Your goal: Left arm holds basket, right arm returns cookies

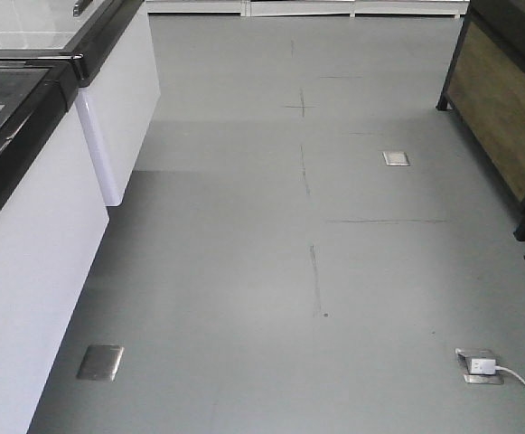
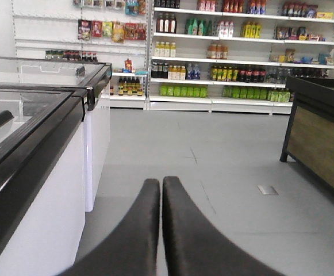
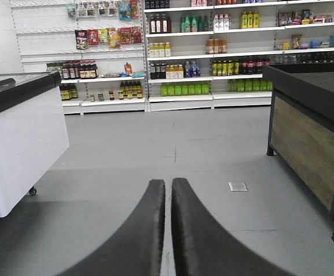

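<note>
The basket and the cookies are out of view in all three views. In the left wrist view my left gripper is shut, its two black fingers pressed together with nothing between them, pointing down the grey aisle. In the right wrist view my right gripper is shut too, holding nothing, with only a thin slit between its black fingers. The front view shows neither arm, only floor.
White chest freezers with black rims line the left side. A dark wood-panelled counter stands at the right. Stocked shelves of bottles and snacks fill the far wall. Metal floor sockets, one with a white plug, dot the floor.
</note>
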`<state>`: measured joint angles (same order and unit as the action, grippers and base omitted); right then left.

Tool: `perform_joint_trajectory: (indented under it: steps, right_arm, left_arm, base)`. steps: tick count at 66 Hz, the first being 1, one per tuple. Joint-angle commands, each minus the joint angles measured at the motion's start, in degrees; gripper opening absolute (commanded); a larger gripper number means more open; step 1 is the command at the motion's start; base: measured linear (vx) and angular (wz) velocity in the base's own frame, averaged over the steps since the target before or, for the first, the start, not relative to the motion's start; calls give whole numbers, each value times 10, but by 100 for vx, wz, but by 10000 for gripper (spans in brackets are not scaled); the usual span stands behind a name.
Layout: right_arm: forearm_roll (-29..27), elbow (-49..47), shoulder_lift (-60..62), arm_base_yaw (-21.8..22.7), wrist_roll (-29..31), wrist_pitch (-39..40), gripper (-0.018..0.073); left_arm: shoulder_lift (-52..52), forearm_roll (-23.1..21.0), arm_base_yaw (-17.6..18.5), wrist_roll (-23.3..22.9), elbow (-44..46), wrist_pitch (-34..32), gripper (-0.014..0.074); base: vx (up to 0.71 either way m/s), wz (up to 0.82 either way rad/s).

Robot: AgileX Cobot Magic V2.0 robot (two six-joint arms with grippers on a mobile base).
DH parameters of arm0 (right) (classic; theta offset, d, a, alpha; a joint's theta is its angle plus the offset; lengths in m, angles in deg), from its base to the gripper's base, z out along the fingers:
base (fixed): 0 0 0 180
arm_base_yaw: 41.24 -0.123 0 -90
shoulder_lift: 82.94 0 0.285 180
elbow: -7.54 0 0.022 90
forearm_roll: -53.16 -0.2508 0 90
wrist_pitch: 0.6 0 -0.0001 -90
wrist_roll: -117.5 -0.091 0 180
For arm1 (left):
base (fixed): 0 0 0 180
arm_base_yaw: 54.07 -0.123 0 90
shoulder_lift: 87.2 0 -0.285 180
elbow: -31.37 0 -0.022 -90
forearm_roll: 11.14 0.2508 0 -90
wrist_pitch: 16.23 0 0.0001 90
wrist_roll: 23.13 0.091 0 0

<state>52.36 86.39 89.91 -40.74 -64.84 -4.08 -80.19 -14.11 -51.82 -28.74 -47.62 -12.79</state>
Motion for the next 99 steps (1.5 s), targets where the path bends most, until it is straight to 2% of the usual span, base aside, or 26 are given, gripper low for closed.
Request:
perform_joint_trajectory:
  steps: [1,6,12,19,30,39,54,65,73,87,99]
  right_arm:
    - [3,10,7,1,1,40,-3]
    - [3,10,7,1,1,40,-3]
    - [3,10,7,1,1,40,-3]
    - [3,10,7,1,1,40,-3]
    - [3,10,7,1,1,40,-3]
    - [3,10,7,1,1,40,-3]
    - [3,10,7,1,1,40,-3]
    - [3,10,7,1,1,40,-3]
    - [3,10,7,1,1,40,-3]
    - [3,10,7,1,1,40,-3]
    - [3,10,7,1,1,40,-3]
  left_arm:
    - [-7,-1,0,-15,22,-77,-6]
    - [-6,-1,0,-33,34,-90,-6]
    - [6,1,0,-24,70,-80,-6]
    - [47,2,0,16,139,-46,-6]
    - [150,2,0,92,261,44,-6]
    - [222,2,0,99,324,89,-6]
    - [301,1,0,101,334,96,-6]
    - [334,-1,0,78,334,110,-6]
    - [346,-1,0,78,335,122,2]
    - [347,0,0,78,335,117,105]
    - [347,0,0,78,335,110,304]
  base:
    - [0,0]
    - [0,0]
    - [0,0]
    - [0,0]
    - [0,0]
    - [0,0]
    - [0,0]
    - [0,0]
    - [0,0]
    - [0,0]
    - [0,0]
